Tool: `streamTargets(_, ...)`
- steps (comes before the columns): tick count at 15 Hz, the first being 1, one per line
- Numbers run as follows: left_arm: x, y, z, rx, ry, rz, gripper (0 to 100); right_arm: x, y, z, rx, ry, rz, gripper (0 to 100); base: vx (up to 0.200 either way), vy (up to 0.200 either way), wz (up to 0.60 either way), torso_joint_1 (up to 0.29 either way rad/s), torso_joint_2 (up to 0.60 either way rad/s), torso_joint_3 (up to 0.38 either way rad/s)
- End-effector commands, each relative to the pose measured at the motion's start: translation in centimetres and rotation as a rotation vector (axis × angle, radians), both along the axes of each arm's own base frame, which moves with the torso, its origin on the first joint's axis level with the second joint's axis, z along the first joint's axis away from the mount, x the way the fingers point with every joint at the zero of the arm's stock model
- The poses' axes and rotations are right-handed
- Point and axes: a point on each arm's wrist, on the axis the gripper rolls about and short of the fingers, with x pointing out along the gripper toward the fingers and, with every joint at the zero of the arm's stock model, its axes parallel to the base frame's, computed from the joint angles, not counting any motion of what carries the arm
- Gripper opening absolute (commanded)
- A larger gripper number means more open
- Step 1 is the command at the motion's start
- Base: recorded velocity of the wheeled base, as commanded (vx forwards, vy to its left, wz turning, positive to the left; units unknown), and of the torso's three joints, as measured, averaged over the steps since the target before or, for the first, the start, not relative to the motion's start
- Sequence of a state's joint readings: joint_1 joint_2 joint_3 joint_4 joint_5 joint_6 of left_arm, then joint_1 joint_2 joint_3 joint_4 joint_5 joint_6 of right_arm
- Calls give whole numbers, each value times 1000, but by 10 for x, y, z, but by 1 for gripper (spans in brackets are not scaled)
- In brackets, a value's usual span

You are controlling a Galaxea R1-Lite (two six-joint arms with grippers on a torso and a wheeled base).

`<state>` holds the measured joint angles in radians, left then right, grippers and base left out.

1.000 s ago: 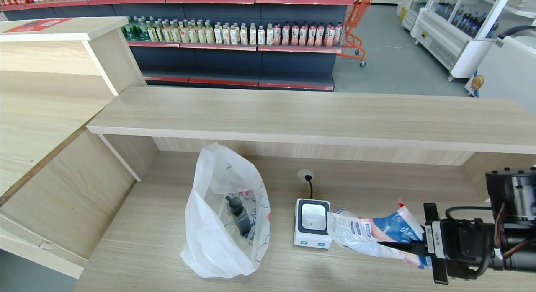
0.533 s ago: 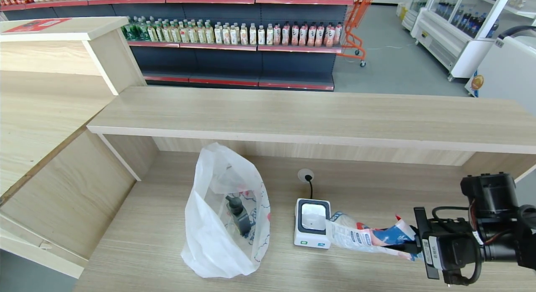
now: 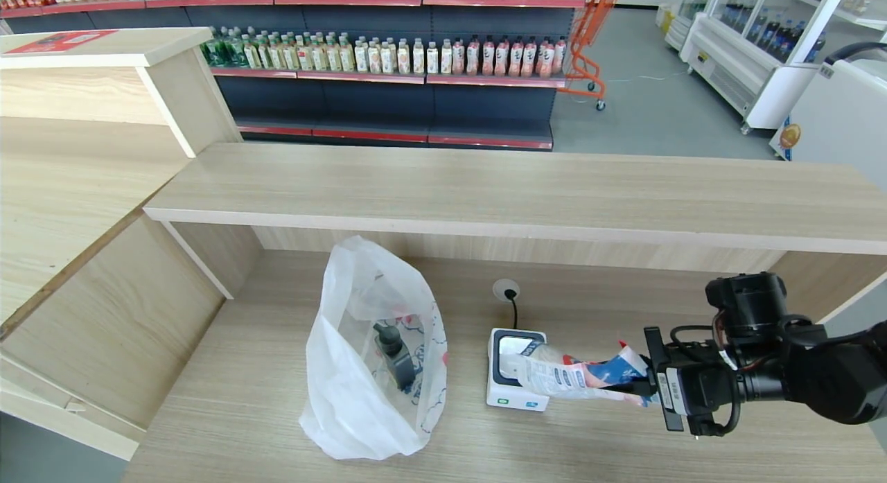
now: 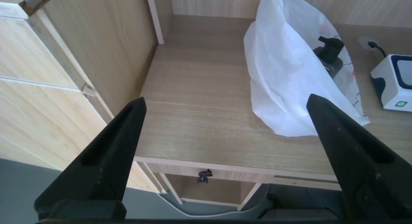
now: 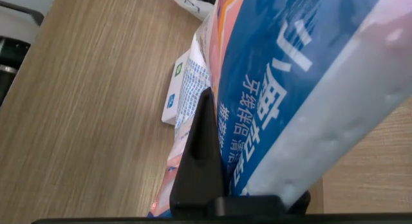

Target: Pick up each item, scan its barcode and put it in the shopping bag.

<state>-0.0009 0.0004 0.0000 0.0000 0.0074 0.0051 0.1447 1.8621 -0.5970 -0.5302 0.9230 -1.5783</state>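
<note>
Right pincer clamped on packet. Packet's long axis runs L-R, free end over scanner. Bag lies further L on table.

Head looks down; wrists nearer; scanner shared.

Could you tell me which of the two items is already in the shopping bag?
The dark pump bottle, inside the white shopping bag; the blue-and-white pack is in the right pincer, over the scanner.
</note>
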Motion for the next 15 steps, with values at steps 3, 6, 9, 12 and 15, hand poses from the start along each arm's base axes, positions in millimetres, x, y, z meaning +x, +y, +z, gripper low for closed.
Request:
streamTargets(3,0,0,0,-1,0,0,100,18,4,-15,2,11,9,0,0,0,0,0,0,0)
streamTargets(6,0,0,0,-1,0,0,100,29,11,-16,35,2,57,0,0,0,0,0,0,0)
streamTargets(9,0,0,0,-1,0,1,100,35,13,-18,51,-3,81,0,0,0,0,0,0,0)
streamTargets(12,0,0,0,-1,0,0,100,40,12,-14,66,-36,87,0,0,0,0,0,0,0)
streamTargets(15,0,0,0,1,0,0,100,49,11,-23,72,-8,82,0,0,0,0,0,0,0)
